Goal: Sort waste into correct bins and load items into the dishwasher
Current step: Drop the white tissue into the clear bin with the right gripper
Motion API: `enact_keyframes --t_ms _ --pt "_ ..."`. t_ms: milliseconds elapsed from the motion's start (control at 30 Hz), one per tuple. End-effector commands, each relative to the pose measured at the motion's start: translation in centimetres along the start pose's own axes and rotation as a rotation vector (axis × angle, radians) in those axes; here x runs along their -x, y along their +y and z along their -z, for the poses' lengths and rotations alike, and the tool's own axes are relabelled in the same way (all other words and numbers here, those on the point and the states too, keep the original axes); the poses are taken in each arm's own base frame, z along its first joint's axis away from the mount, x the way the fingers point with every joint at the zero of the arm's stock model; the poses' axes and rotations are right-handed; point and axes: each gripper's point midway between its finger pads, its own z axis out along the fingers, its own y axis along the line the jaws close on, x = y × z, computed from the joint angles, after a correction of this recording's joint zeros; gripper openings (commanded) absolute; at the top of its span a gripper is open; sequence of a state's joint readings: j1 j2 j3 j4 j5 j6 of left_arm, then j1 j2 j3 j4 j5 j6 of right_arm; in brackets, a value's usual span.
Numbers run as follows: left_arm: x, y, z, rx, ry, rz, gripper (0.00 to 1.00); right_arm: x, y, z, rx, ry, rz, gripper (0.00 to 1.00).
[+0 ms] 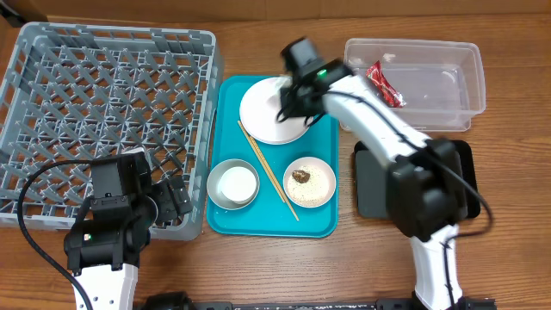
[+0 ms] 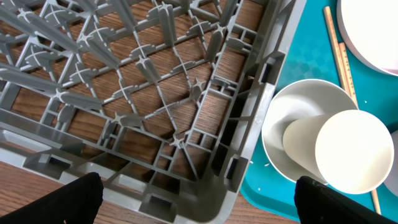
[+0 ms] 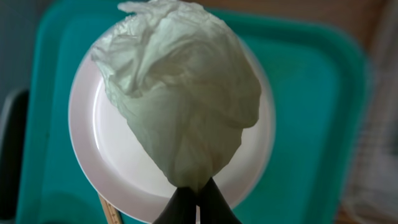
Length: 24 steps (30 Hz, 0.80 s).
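Left gripper hovers spread wide over the dish rack corner near the cup, ready for dishes, I'd say. Right gripper pinches the crumpled tissue by its tail above the large plate, probably headed for the clear tub holding the wrapper.

Crumpled white tissue, pinched at 1 end, over the large white plate.
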State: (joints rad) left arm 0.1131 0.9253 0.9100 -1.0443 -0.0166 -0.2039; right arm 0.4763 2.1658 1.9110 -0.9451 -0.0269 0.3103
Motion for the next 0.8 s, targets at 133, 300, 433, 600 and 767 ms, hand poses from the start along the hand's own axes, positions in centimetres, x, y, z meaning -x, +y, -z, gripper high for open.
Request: enact_keyframes --t_ms 133,300,433,600,767 --pt "0.9 0.1 0.7 0.006 -0.031 0.008 1.00 4.9 -7.5 11.2 -0.121 -0.205 -0.139 0.04" --pt "0.9 0.1 0.7 0.006 -0.031 0.008 1.00 2.8 -12.4 10.7 -0.190 -0.108 -0.265 0.08" --pt "0.9 0.1 0.7 0.006 -0.031 0.008 1.00 2.5 -14.3 11.0 -0.199 -0.092 -0.306 0.63" --pt "0.9 0.1 0.7 0.006 -0.031 0.008 1.00 2.5 -15.2 12.8 -0.193 -0.106 -0.310 0.74" --pt "0.9 0.1 0.7 0.006 -0.031 0.008 1.00 0.9 -15.3 15.4 -0.160 -0.078 -0.335 0.74"
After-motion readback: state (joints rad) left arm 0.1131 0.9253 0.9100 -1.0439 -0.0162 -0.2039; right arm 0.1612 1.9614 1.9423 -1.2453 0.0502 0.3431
